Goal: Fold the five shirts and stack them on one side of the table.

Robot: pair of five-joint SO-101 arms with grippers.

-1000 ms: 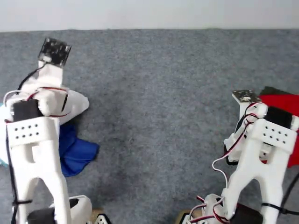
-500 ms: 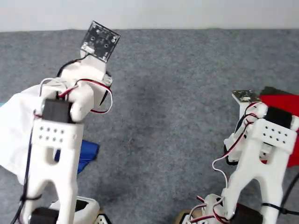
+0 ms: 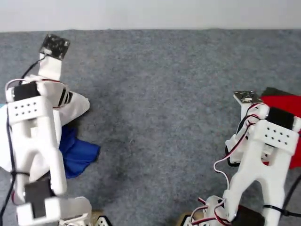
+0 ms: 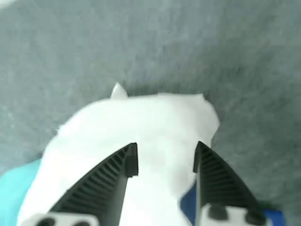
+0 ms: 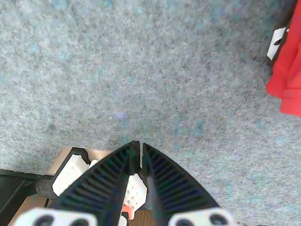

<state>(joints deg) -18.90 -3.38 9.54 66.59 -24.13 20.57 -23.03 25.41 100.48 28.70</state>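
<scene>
The right gripper (image 5: 141, 146) hangs pinched together and empty over the near table (image 3: 164, 94) edge, with a red shirt (image 3: 282, 106) just beside it. Farther off at the left side, the left gripper (image 4: 164, 155), jaws wide, hovers over a white shirt (image 4: 141, 122) that overlaps a blue shirt (image 3: 75, 153).

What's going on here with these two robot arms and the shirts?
Two arms sit at a grey table with shirts to fold. The left tool is open just above a white shirt at the table's left side, which lies partly over a blue shirt. Both look crumpled, not folded. The right tool is shut on nothing, over bare table near a red shirt at the right edge.
</scene>
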